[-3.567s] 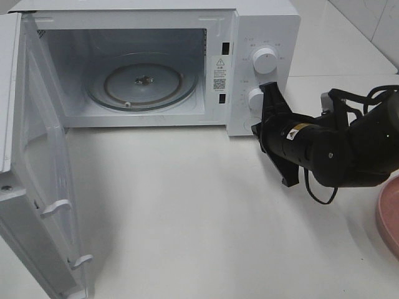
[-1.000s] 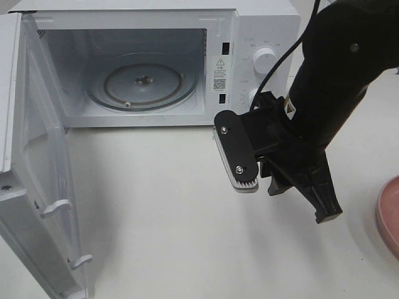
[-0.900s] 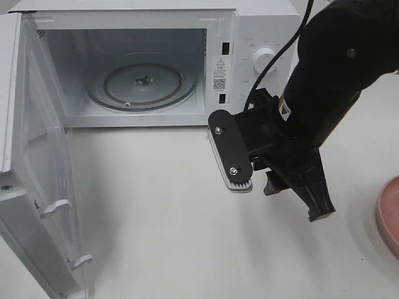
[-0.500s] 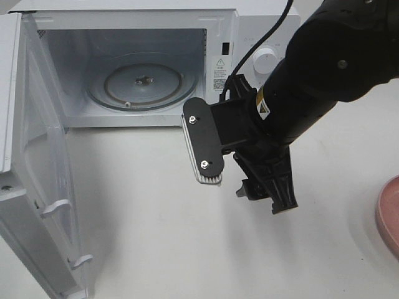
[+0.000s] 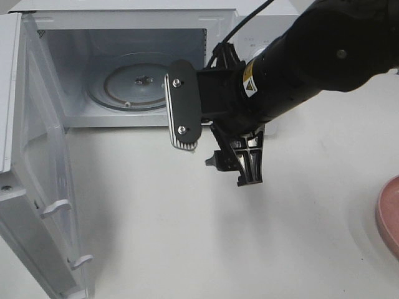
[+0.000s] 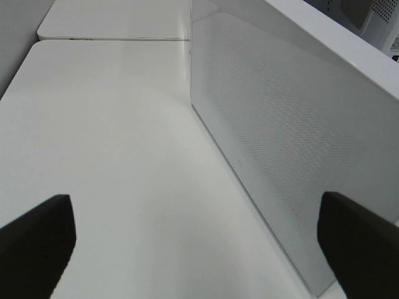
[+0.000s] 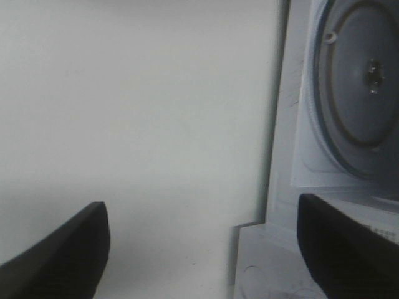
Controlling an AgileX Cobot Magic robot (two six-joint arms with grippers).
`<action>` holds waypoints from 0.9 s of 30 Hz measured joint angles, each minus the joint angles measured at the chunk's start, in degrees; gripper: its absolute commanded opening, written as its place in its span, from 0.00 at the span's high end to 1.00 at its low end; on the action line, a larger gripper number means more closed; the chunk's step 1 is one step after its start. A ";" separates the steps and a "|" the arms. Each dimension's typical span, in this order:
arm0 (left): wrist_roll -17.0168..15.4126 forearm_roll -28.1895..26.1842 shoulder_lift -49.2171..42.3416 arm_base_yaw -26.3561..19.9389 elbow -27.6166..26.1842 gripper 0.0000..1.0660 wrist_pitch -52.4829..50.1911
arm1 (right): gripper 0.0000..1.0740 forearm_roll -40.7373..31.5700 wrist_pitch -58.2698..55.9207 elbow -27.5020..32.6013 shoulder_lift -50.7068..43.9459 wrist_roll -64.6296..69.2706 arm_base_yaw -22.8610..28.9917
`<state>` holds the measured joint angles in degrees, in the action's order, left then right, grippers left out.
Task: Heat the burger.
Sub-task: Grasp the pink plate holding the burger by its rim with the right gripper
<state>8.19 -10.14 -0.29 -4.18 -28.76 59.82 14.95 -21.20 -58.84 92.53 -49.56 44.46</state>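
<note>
The burger is out of view in every frame. My right gripper (image 5: 218, 161) hangs open above the table, just in front of the microwave's (image 5: 124, 5) open cavity near its right edge, with nothing between its fingers. In the right wrist view the gripper (image 7: 199, 261) looks past its two dark fingertips (image 7: 56, 261) at bare table and the glass turntable (image 7: 361, 81). The turntable (image 5: 142, 81) carries nothing. My left gripper (image 6: 193, 249) is open beside the outer face of the microwave door (image 6: 280, 137) and does not show in the exterior high view.
The microwave door (image 5: 37, 187) stands swung wide open at the left, reaching toward the table's front. A pink plate (image 5: 389, 212) pokes in at the right edge. The right arm covers the microwave's knobs.
The right arm has swung from the plate side leftward toward the microwave opening, and over the last second it kept moving left and back, jaws wide and holding nothing.
</note>
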 measured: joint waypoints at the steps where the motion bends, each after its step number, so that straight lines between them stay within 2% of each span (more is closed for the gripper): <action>1: 0.00 0.00 0.00 0.00 0.00 0.08 0.00 | 0.27 0.00 0.00 0.00 0.00 0.00 0.00; 15: 0.00 0.00 0.00 0.00 0.00 0.08 0.00 | 0.28 0.86 -0.29 -1.09 0.00 1.72 0.00; 21: 0.00 0.00 0.00 0.00 0.00 0.08 0.00 | 0.29 1.20 -3.72 -1.09 0.00 2.86 -0.06; 27: 0.00 0.00 0.00 0.00 0.00 0.08 0.00 | 0.29 1.20 -8.31 -1.09 0.00 10.03 -3.61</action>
<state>8.19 -10.14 -0.29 -4.18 -28.76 59.82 16.16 -29.51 -59.93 92.53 -39.53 40.85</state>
